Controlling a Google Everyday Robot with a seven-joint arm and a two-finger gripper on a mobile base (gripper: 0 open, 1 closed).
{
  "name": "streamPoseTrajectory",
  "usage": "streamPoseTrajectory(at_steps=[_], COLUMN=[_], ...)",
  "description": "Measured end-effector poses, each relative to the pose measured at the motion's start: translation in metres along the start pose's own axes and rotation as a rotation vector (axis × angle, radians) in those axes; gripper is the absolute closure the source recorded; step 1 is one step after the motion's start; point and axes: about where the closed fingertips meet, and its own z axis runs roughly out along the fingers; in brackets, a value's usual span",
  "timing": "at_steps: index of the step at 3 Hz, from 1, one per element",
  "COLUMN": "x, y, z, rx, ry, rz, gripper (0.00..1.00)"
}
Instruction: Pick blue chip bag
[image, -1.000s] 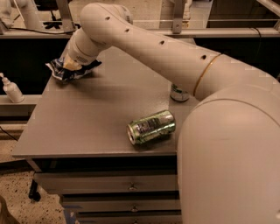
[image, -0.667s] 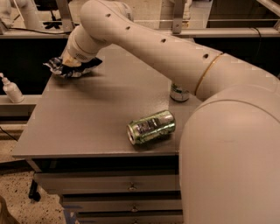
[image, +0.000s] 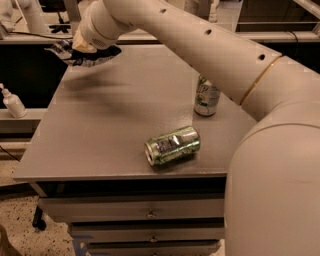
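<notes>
Lifted since a second ago, the blue chip bag (image: 100, 54) now hangs above the table's (image: 115, 115) far-left corner, shadow beneath, because the gripper (image: 79, 50) has its fingers pinched on it to complete the pick.

The gripper (image: 76, 50) is lifting the bag (image: 97, 55) off the table's (image: 110, 130) far left corner, clamping the crumpled foil, which is now hanging clear above the tabletop and casting a shadow there. The arm (image: 200, 45) is rising with it, uncovering more of the upright can (image: 206, 97) near the table's right edge.
</notes>
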Motion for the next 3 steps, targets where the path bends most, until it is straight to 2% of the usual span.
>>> streamPoseTrajectory(at_steps=[2,3], x=[-0.023,-0.023], y=[-0.036,-0.036], z=[-0.047,-0.048], rx=[0.082,0.083], ry=[-0.088,-0.089], rz=[-0.032,-0.033], gripper=[1.0,1.0])
